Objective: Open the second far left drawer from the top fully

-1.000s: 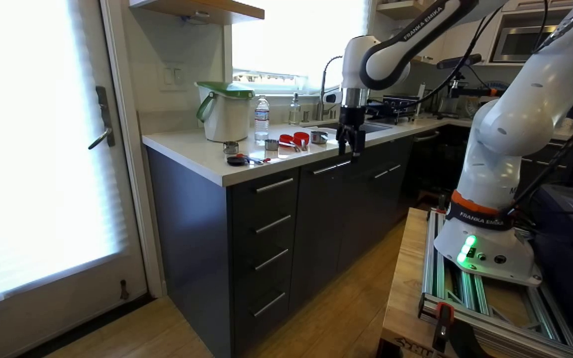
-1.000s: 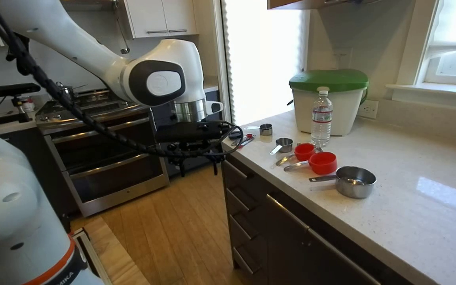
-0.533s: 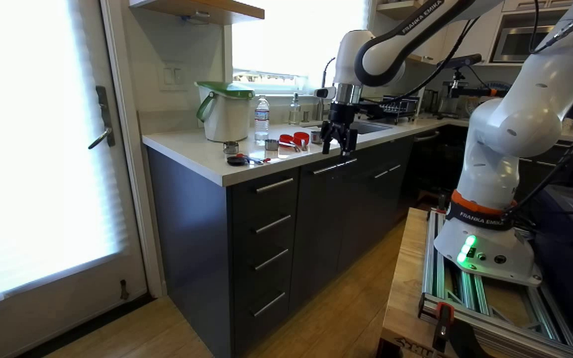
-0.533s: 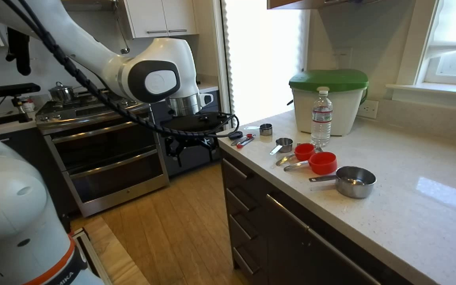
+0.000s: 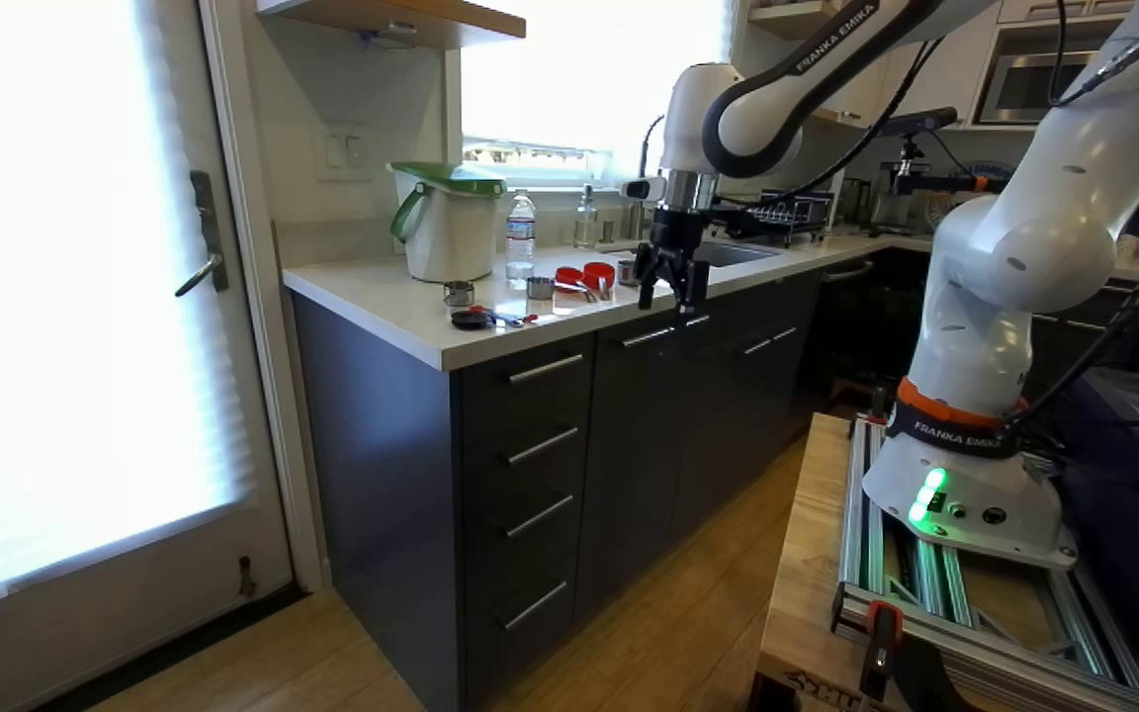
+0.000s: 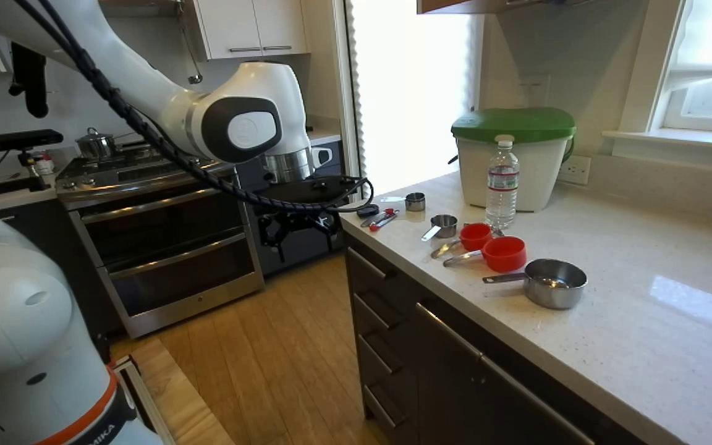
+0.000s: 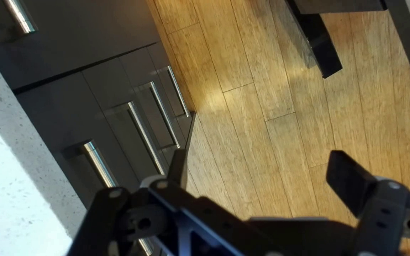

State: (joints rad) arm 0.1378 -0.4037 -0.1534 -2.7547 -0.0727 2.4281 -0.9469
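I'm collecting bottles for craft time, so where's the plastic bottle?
In an exterior view, the plastic bottle stands on the counter, just right of the white bucket and left of the red cups.

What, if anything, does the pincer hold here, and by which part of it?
Nothing is held: the pincer stands open, with floor showing through the gap.

Second drawer, wrist view: lower end of handle hidden behind the gripper. Largest metal measuring cup, exterior view: partly covered by the gripper. Water bottle: label print illegible. Robot arm: cropped at top, both exterior views.
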